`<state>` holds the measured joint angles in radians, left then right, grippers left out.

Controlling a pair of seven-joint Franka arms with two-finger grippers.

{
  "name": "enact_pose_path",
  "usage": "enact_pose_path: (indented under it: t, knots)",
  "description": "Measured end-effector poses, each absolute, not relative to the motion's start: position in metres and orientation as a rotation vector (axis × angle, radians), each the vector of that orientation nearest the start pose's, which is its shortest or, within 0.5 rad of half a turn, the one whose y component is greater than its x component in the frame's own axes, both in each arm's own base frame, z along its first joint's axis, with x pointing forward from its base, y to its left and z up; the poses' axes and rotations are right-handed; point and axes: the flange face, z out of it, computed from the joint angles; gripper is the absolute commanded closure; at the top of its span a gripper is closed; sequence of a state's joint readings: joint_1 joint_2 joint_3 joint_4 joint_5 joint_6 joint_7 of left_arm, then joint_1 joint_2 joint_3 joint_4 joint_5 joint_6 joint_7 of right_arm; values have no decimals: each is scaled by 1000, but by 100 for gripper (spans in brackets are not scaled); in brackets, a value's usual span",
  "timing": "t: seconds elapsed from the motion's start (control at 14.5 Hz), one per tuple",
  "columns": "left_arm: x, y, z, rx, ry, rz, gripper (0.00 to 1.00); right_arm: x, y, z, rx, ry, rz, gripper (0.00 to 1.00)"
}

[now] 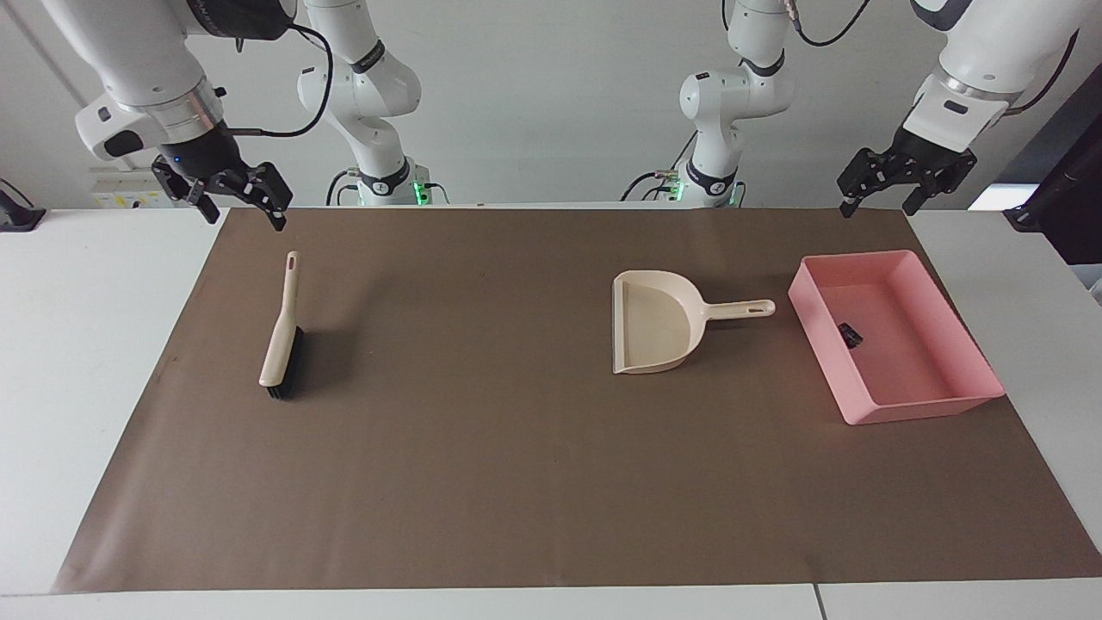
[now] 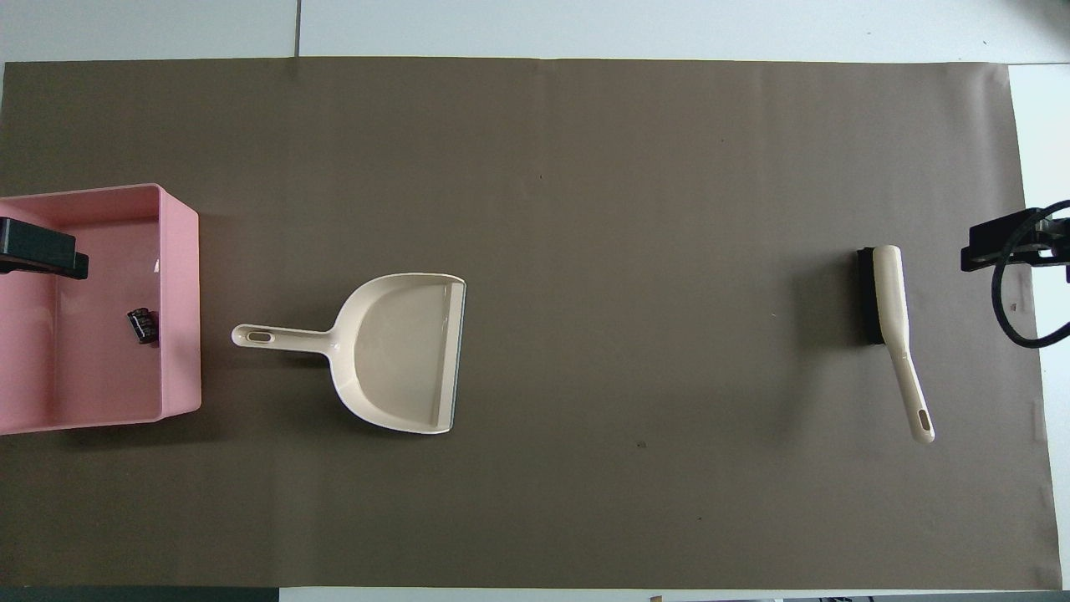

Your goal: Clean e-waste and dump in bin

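The pink bin stands at the left arm's end of the mat and also shows in the overhead view. A small black block lies inside it, close to the wall beside the dustpan. No white piece with an orange mark shows in either view. My left gripper is open and empty, raised high over the bin's end of the mat. My right gripper is open and empty, up in the air over the mat's corner by the brush.
A beige dustpan lies on the brown mat beside the bin, its handle toward the bin. A beige brush with black bristles lies at the right arm's end of the mat.
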<state>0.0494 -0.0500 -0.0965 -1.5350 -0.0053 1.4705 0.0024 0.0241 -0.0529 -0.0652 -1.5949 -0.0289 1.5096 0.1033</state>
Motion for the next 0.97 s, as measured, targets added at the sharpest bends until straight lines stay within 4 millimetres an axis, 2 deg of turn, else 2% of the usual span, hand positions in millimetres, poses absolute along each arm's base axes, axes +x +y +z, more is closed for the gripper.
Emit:
enact_pose_path:
  t: [0.14,0.55,0.97]
  knots:
    - [528,-25,659,-3141,75,29,2,531,-27,637,-3165,217,50,0]
    - [526,5,662,-3150,59,29,2,531,-27,637,-3166,214,50,0]
    - [525,9,660,-3152,75,48,2,533,-27,638,-3166,214,26,0]
